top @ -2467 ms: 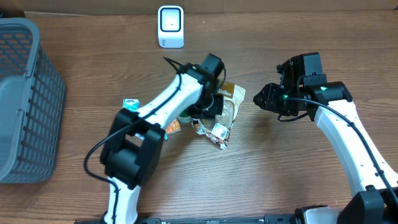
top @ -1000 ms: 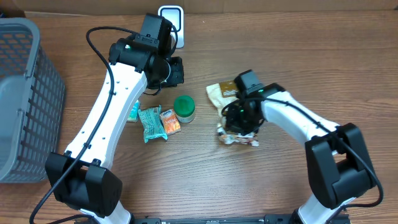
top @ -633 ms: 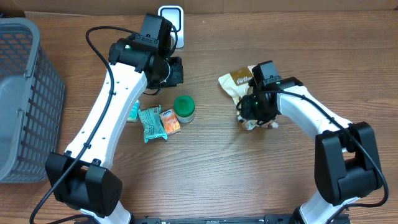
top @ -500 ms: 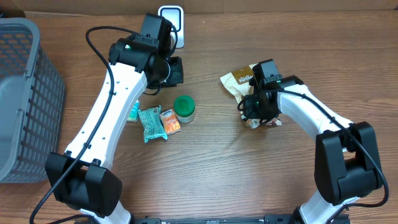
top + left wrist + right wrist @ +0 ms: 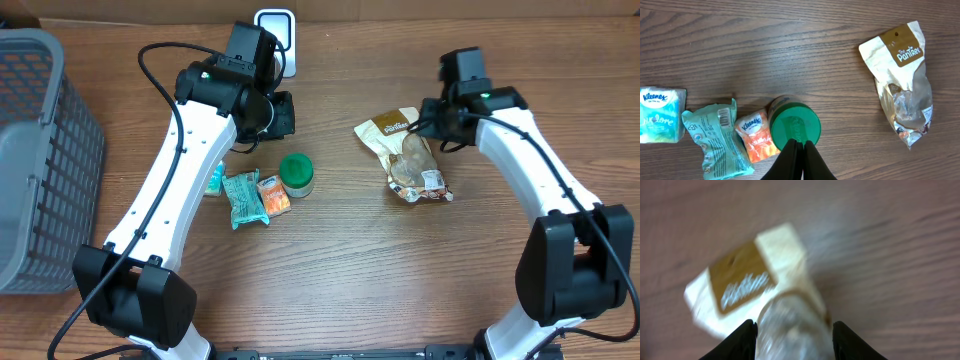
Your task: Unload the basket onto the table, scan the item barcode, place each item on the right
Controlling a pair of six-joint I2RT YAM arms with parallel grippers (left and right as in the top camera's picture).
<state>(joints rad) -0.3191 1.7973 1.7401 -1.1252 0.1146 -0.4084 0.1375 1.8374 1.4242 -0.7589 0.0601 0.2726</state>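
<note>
Right gripper [image 5: 794,332]: fingers stand apart, clamped on nothing. The brown-and-cream foil snack pouch [image 5: 752,287] lies flat on the wooden table [image 5: 330,290] directly under and just beyond the fingertips, printed header end away from the wrist. The wrist view is blurred, so I can't tell whether either finger touches the foil. Overhead, the hand sits over the pouch's header end and the clear-windowed body runs away from it. A white label shows near the pouch's far end, too small for me to read as a barcode. I judge the pouch is set face-up out in the open so the code can be found. Left gripper [image 5: 801,150]: fingers pressed together, holding nothing, hanging above the round green-lidded jar [image 5: 795,127]. Beside the jar lie an orange packet [image 5: 755,140], a teal packet [image 5: 712,137] and a Kleenex pack [image 5: 657,115]. The white rounded scanner [image 5: 275,20] stands just behind that wrist, well apart from the pouch, so the pouch needs carrying across.
</note>
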